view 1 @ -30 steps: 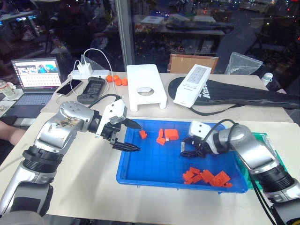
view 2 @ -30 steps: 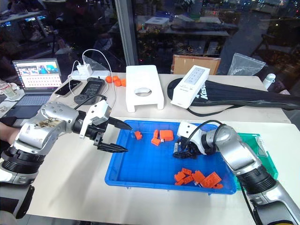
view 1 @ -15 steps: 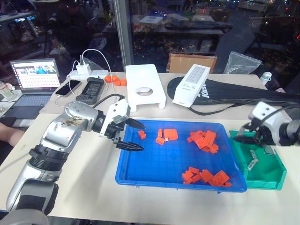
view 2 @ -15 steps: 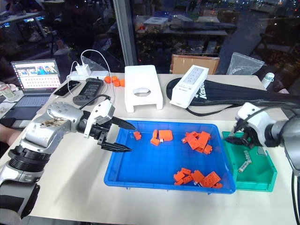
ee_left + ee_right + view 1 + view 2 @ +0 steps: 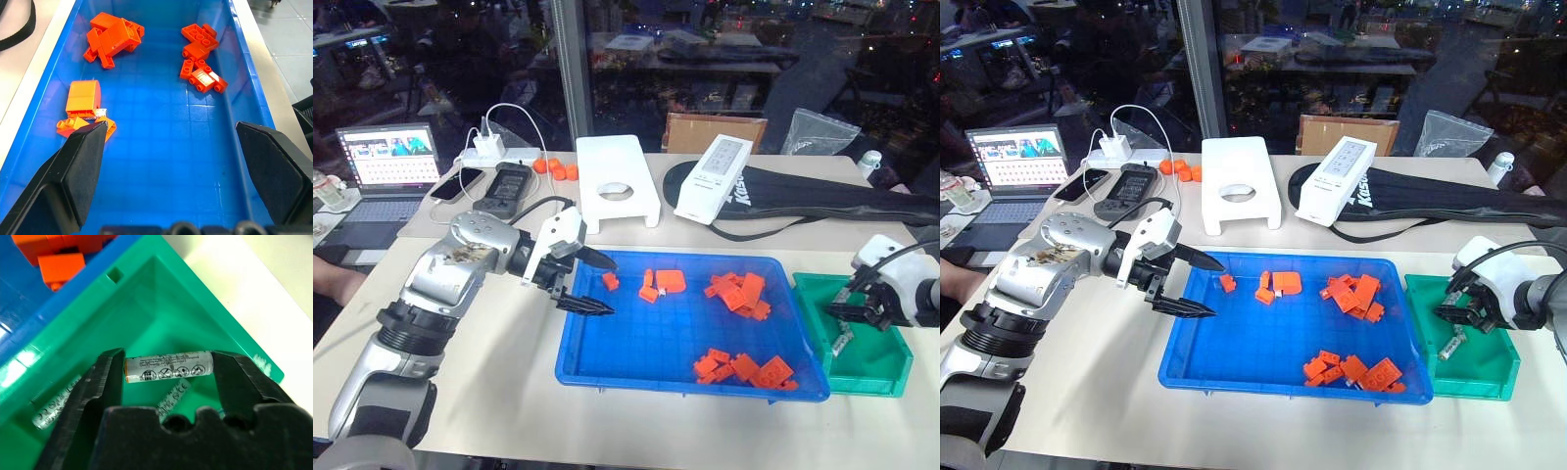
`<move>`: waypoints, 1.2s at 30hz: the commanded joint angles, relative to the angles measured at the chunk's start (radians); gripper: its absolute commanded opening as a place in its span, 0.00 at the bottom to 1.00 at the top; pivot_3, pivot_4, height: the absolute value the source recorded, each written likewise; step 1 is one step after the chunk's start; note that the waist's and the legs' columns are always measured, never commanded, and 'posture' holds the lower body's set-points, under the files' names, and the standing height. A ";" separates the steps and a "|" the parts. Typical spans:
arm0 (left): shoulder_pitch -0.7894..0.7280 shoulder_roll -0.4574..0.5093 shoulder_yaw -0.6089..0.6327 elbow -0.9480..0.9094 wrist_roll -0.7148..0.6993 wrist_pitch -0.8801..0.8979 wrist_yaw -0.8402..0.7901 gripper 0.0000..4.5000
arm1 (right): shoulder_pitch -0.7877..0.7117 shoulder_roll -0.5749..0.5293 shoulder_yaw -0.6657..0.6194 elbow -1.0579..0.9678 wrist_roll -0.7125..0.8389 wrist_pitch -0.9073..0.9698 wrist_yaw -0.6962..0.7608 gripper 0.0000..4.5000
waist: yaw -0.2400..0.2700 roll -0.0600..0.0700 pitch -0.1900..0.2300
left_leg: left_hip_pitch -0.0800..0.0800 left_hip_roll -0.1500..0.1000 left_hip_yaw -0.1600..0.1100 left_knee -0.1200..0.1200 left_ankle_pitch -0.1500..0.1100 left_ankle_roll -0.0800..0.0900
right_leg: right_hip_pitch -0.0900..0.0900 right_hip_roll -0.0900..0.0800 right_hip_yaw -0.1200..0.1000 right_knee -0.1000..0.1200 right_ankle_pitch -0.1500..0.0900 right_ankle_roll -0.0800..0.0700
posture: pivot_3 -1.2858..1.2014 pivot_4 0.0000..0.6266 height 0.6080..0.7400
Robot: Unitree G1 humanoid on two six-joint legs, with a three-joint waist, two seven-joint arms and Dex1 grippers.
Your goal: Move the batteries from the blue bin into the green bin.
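The blue bin (image 5: 636, 343) lies in front of me with orange bricks (image 5: 738, 290) in several heaps. My left gripper (image 5: 597, 285) hangs open over its left end, nothing between its fingers (image 5: 83, 161). A small silvery piece (image 5: 100, 113) peeks out among the bricks near it; I cannot tell whether it is a battery. The green bin (image 5: 876, 367) stands against the blue bin's right side. My right gripper (image 5: 1461, 311) hovers over it with a silvery battery (image 5: 168, 366) spanning end to end between its fingers. Two more batteries (image 5: 55, 404) lie on the green floor below.
Behind the bins are a white stand (image 5: 618, 181), a white box (image 5: 715, 178) on a black bag, a cardboard box, a power strip, a phone, orange caps and a laptop (image 5: 384, 166) at far left. A person's hand rests at the table's left edge.
My right arm swung from the middle of the blue bin out to the right, over the green bin, carrying the battery. The left gripper stayed where it was.
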 commanded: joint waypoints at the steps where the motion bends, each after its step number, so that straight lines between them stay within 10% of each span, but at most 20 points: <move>1: -0.004 0.014 0.027 -0.027 -0.011 -0.003 0.008 1.00 | -0.116 -0.041 -0.008 -0.043 0.016 0.006 0.008 1.00 | -0.002 0.000 0.000 | 0.000 0.000 0.000 0.000 0.000 0.000 | 0.000 0.000 0.000 0.000 0.000 0.000 | 0.52 0.24 0.74; 21: 0.025 0.040 0.196 -0.064 -0.154 0.080 0.077 1.00 | -0.490 0.460 0.502 0.041 -0.007 -0.110 0.035 1.00 | 0.000 -0.002 0.001 | 0.000 0.001 -0.002 0.000 0.000 0.000 | -0.001 0.001 -0.002 0.001 0.001 -0.002 | 0.52 0.24 0.74; 36: 0.041 0.057 0.172 -0.136 -0.169 0.173 0.136 1.00 | -0.607 0.611 0.589 0.367 -0.171 -0.382 0.095 1.00 | 0.001 -0.003 0.001 | 0.000 0.000 -0.002 0.000 0.000 0.000 | -0.001 0.001 -0.002 0.003 0.002 -0.003 | 0.52 0.24 0.74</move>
